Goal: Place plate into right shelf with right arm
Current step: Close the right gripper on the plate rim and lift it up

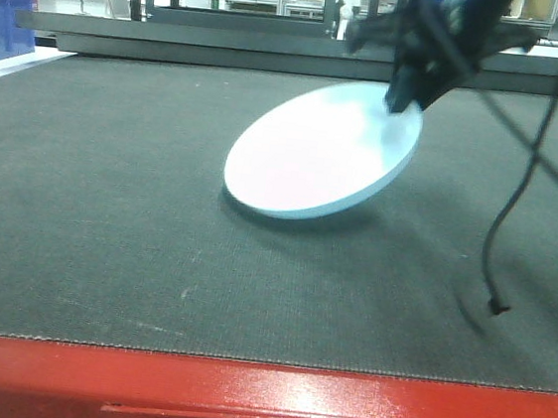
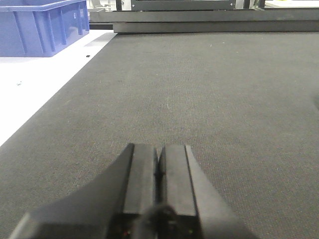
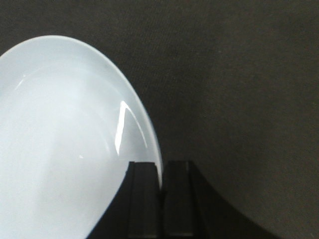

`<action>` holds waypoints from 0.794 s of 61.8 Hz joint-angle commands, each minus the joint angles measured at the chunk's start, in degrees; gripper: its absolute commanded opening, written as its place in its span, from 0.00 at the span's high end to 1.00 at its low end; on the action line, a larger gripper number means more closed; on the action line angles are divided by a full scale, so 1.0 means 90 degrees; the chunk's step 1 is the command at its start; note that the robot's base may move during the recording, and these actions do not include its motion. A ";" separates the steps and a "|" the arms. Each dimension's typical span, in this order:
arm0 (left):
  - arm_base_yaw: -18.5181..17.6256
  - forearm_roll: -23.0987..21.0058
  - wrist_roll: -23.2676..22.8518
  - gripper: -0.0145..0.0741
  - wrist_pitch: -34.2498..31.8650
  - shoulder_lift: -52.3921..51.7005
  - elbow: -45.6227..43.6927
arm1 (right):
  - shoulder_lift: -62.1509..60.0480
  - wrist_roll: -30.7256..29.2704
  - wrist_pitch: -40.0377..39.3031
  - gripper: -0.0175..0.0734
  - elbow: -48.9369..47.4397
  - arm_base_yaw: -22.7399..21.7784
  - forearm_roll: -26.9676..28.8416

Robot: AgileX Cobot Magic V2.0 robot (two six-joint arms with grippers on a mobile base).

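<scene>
- Plainly, one container shows: a blue plastic bin (image 2: 40,27) at the far left, off the dark mat on a pale surface. Its inside is hidden, so I cannot tell what it holds.
- One plate (image 1: 320,153) sits over the mat-covered tabletop (image 1: 105,251), right of centre. It is tilted, white face toward the front camera and pale blue rim showing along the low side.
- Its near-left edge is down at the mat with a shadow close under it. Its far-right edge is raised.
- The right fingers (image 1: 408,88) pinch that raised edge. In the right wrist view the rim runs into the thin gap between the two fingers (image 3: 145,184), one on each face of the plate.
- The left fingers (image 2: 147,169) are pressed together with nothing between them, low over bare mat and well apart from the bin.
- One black cable (image 1: 500,242) hangs at the right, its loose end above the mat.
- One red frame edge (image 1: 259,402) runs along the tabletop's front.
</scene>
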 commanded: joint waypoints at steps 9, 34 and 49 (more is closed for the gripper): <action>0.0008 -0.0037 -0.0017 0.89 -0.0533 -0.0068 0.0050 | -0.2009 -0.0058 -0.1495 0.77 0.1749 -0.0030 -0.0128; 0.0008 -0.0037 -0.0017 0.89 -0.0533 -0.0068 0.0050 | -0.5574 -0.0058 -0.2718 0.77 0.4617 -0.0024 -0.0319; 0.0008 -0.0037 -0.0017 0.89 -0.0533 -0.0068 0.0050 | -0.7437 -0.0058 -0.2645 0.77 0.4794 -0.0024 -0.0611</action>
